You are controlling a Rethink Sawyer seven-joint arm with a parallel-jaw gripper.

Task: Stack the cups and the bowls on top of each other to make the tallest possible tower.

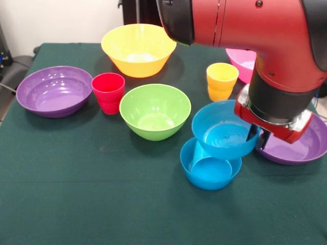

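Green table: blue cup seemingly in blue bowl.

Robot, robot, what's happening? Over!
Gripper clamped on upper blue bowl rim. Bowl hangs tilted above blue cup inside lower blue bowl. Purple bowl close beside.

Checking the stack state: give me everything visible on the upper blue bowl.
The upper blue bowl is small, glossy, plastic-looking, with faint rings on its inner floor. It hangs raised and slightly tilted above a blue cup that stands in a lower blue bowl. It looks empty. The hand is at its rim on the picture's right, one finger seemingly inside, one outside; it grips the rim. A purple bowl lies just beyond.
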